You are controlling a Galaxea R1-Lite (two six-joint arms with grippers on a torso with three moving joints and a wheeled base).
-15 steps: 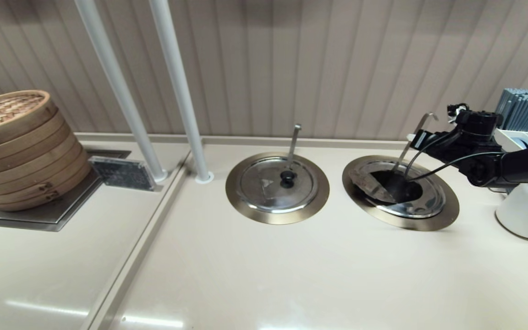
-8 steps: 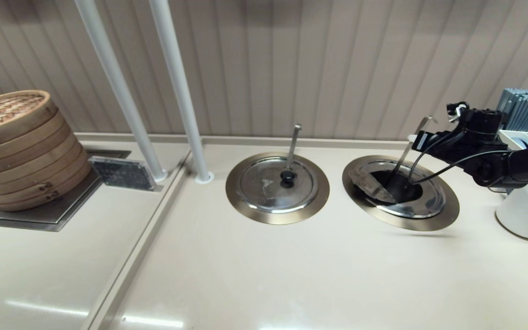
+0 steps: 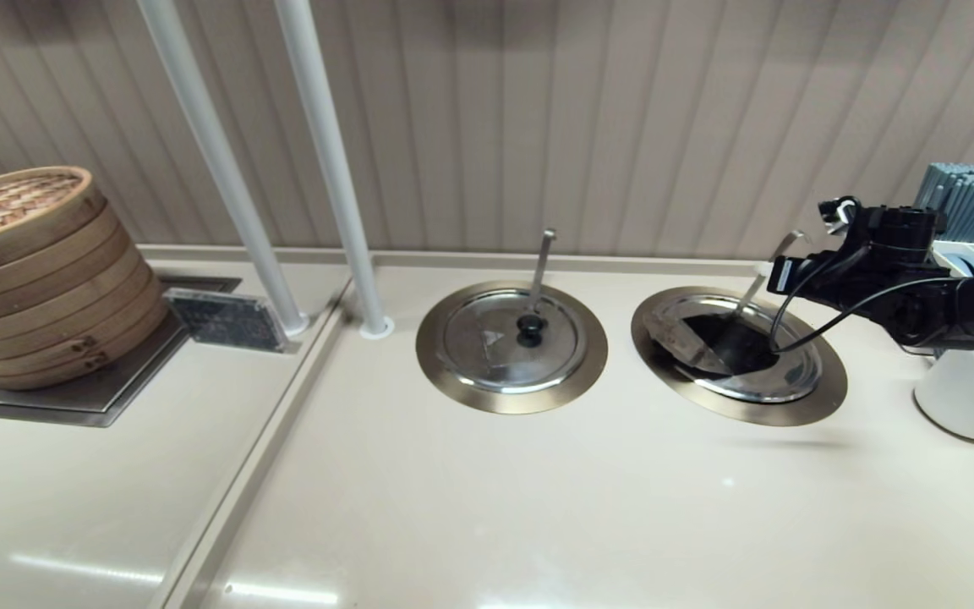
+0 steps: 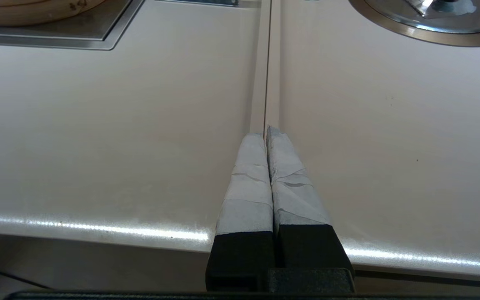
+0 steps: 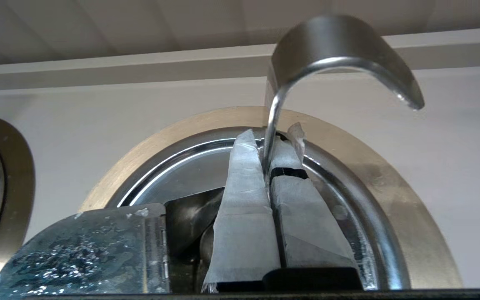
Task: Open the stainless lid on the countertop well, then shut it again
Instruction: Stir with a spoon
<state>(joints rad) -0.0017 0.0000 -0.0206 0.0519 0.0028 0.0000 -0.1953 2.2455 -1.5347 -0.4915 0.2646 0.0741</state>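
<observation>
The countertop well [image 3: 825,393] is the right-hand brass-coloured ring [image 5: 415,208]. Its stainless lid [image 3: 791,376] lies in the ring with the wedge panel [image 3: 680,337] folded back on its hinge [image 5: 98,250], leaving a dark opening [image 3: 736,348]. The black knob is hidden. The slanted ladle handle [image 3: 749,292] rises from the opening and ends in a hook [image 5: 340,46]. My right gripper [image 3: 774,275] hangs over the well's far right side, shut [image 5: 271,139] on the thin handle. My left gripper [image 4: 267,133] is shut and empty, low over the counter's front edge.
The twin well with its closed lid [image 3: 511,338] and upright handle [image 3: 542,262] sits left of the task well. White cups [image 3: 965,393] and a grey-blue holder [image 3: 973,199] crowd the right arm. Two white poles [image 3: 335,186] and bamboo steamers [image 3: 30,271] stand further left.
My right gripper has drifted right, keeping its hold on the ladle handle. The handle's hooked top has shifted with it. The folded panel has stayed put.
</observation>
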